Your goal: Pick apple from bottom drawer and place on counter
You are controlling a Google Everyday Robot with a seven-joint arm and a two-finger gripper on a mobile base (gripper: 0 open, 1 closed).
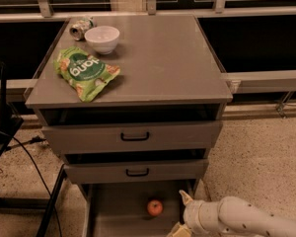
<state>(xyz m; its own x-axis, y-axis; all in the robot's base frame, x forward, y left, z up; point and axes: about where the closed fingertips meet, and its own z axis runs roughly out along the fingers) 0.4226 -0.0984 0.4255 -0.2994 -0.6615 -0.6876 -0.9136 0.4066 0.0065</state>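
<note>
The apple (155,207) lies in the open bottom drawer (116,209), right of the middle of its grey floor. My gripper (180,214) is low at the drawer's right side, just right of the apple and not touching it. Its fingers look spread, one tip (184,197) pointing up and the other at the frame's lower edge. The white arm (237,220) comes in from the lower right. The counter (163,58) is the grey cabinet top above the two upper drawers.
On the counter's left part lie a green snack bag (85,72), a white bowl (102,37) and a tipped can (81,27). The two upper drawers with black handles (134,137) stand slightly out. A black stand and cables (19,147) are on the left.
</note>
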